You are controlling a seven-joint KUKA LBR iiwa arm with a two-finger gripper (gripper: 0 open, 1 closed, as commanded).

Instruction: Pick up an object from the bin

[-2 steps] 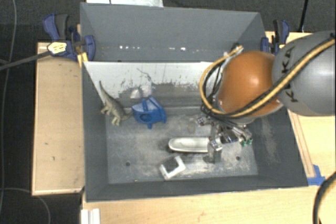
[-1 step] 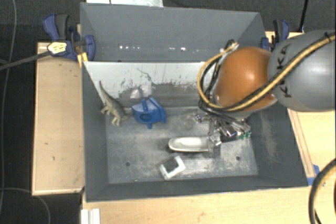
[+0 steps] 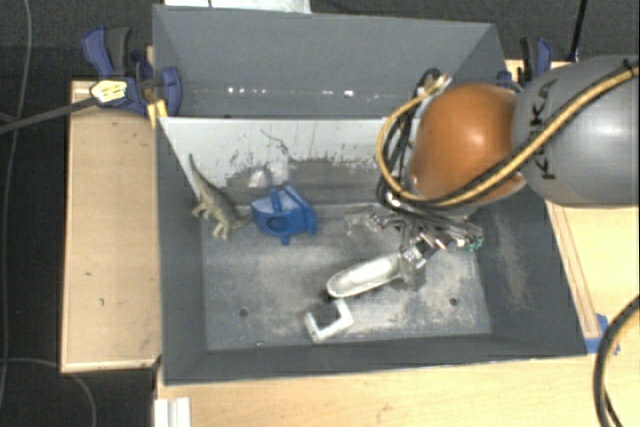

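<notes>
White oblong piece (image 3: 362, 278), glossy and rounded like a small moulded plastic shell, is the gripper's own finger, reaching down over the floor of the bin (image 3: 470, 310), at about 5 o'clock from the floor's centre. Its long axis runs from 8 o'clock to 2 o'clock. Gripper (image 3: 412, 263) stands low, joined to this finger at its 2 o'clock end, beneath the arm's orange cover (image 3: 465, 140). Whether it is spread or pressed together I cannot tell, as the wrist and cabling mask it, and nothing is seen clamped in it. Noted nearby: a white L-shaped bracket (image 3: 328, 319) just beside the piece at its 7 o'clock, apart from it, and a blue plastic part (image 3: 284, 213) and a small grey-tan dinosaur figure (image 3: 213, 209) well apart at 10 o'clock. Assessment: the piece looks light, stiff and smooth, hence probably slippery, and its rounded top would let a pinch slide off. The white bracket is the nearest object to hold. Lift not yet made.
</notes>
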